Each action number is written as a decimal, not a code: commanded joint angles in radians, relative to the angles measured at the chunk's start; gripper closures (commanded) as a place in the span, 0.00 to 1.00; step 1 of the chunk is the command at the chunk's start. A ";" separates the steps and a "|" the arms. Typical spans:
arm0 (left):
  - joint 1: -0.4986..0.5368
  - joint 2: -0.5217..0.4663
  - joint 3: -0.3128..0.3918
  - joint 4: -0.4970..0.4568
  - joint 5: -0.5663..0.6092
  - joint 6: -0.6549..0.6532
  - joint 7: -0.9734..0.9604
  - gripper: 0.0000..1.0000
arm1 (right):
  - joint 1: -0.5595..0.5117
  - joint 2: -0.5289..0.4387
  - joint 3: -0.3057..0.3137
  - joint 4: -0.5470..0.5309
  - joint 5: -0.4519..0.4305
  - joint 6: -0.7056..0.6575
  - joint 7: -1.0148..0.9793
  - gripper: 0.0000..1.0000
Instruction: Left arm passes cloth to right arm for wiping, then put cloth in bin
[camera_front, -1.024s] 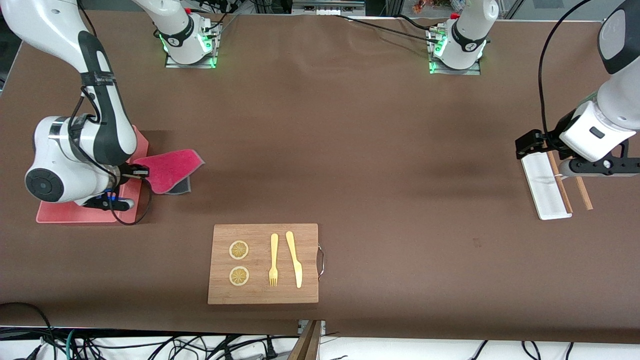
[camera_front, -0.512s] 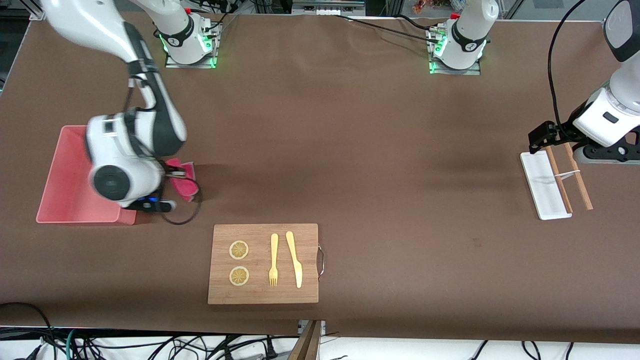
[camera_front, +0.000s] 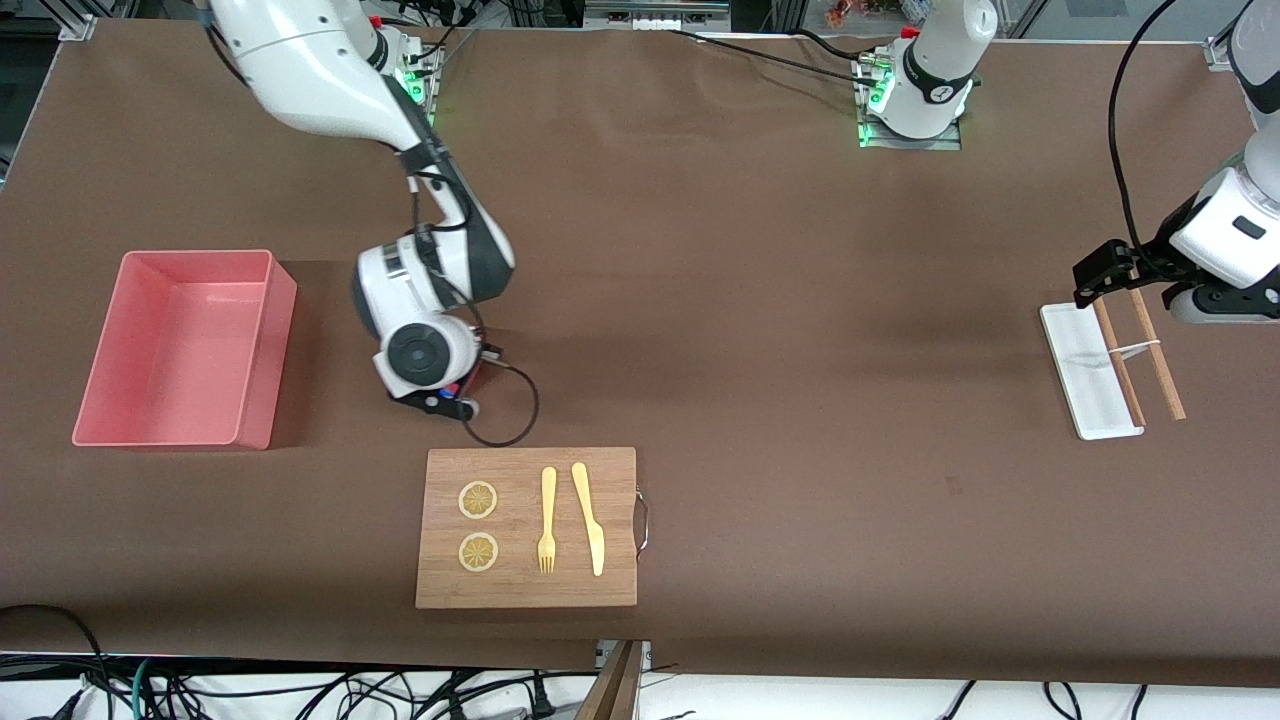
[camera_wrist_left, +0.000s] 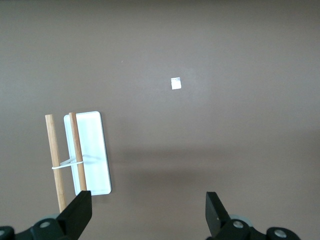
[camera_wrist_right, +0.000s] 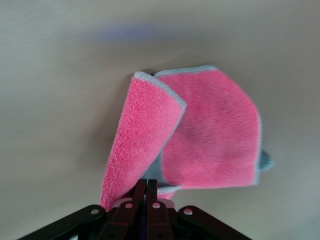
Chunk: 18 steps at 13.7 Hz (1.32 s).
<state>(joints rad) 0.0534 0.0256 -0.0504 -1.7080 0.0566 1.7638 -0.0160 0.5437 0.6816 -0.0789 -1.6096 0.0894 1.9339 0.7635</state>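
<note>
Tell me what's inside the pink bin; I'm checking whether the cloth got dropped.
The bin holds nothing visible. The cloth hangs pinched in the right claw.

A: Where is the right gripper (camera_wrist_right: 146, 192)?
B: Low over the counter, fingers pinched tight on the cloth (camera_wrist_right: 200, 135); the arm reaches from its base.
A: And the left gripper (camera_wrist_left: 147, 212)?
B: Raised, fingers spread apart, empty.
</note>
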 joint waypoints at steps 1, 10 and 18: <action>0.002 0.013 -0.002 0.030 0.008 -0.040 0.002 0.00 | 0.044 0.006 -0.012 0.025 0.087 0.028 0.100 1.00; 0.003 0.013 0.003 0.034 0.009 -0.050 0.001 0.00 | 0.035 -0.007 -0.015 0.168 0.228 -0.107 0.119 1.00; 0.003 0.013 0.003 0.034 0.011 -0.050 0.001 0.00 | -0.226 0.007 -0.019 0.094 0.141 -0.214 -0.216 1.00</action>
<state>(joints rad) 0.0545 0.0260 -0.0463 -1.7033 0.0566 1.7353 -0.0168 0.3592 0.6970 -0.1128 -1.5070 0.2781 1.7375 0.5911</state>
